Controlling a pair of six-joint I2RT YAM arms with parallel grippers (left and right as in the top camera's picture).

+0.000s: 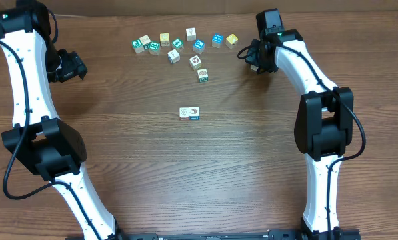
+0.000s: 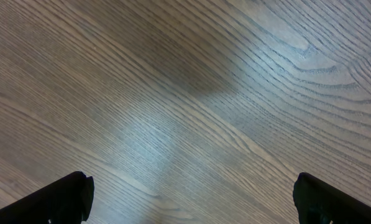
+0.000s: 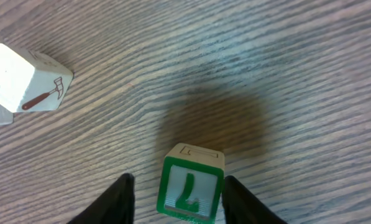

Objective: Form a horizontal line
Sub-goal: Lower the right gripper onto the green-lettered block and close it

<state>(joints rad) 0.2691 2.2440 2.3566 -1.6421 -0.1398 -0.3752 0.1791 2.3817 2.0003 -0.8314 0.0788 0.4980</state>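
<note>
Your horizontal line (image 1: 189, 113), two cubes, runs left-right at mid-table. Your right gripper (image 3: 179, 186) brackets a green "7" cube (image 3: 190, 194); you can't tell if it grips. Left gripper (image 2: 191, 194) gapes wide, empty.

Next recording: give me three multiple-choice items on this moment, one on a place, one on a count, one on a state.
1. Where does the short row of cubes lie?
A. middle of the table
B. far right corner
C. near edge

2. How many cubes make up that row?
A. two
B. four
C. six

3. How is the left gripper?
A. shut on a cube
B. open over bare wood
C. shut, empty

Answers:
1 A: overhead, it sits mid-table, apart from the scattered cubes.
2 A: two cubes lie edge to edge.
3 B: its fingers stand wide apart with only wood between.
</note>
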